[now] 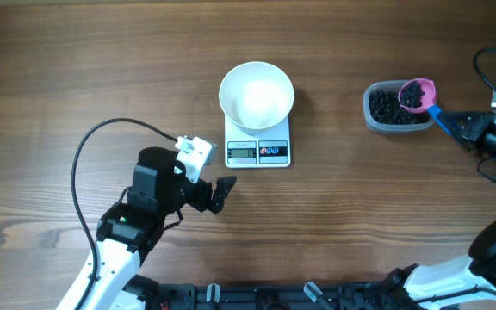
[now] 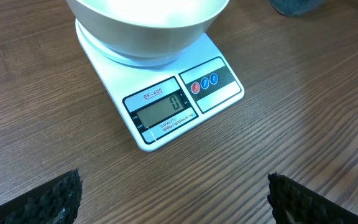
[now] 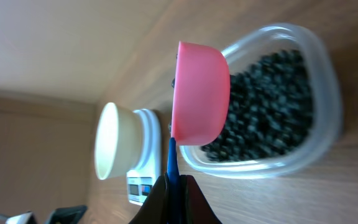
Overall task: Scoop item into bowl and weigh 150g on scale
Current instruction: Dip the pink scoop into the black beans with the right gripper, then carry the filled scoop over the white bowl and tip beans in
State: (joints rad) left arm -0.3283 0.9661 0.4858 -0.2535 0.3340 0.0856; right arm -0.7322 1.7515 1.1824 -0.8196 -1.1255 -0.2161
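Bright, even light falls from above, and shadows on the table [image 1: 58, 69] are faint. The bowl [image 1: 257, 93] glows so white that its inside looks flat. In the right wrist view the beads [image 3: 272, 106] and the pink scoop [image 3: 199, 93] look fuzzy. The scale [image 2: 163, 111] looks sharp.

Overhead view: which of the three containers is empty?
The white bowl on the scale: its inside is bare, while the clear tub and the pink scoop both hold black beads.

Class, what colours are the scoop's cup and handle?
The scoop has a pink cup and blue handle, clearest in the right wrist view.
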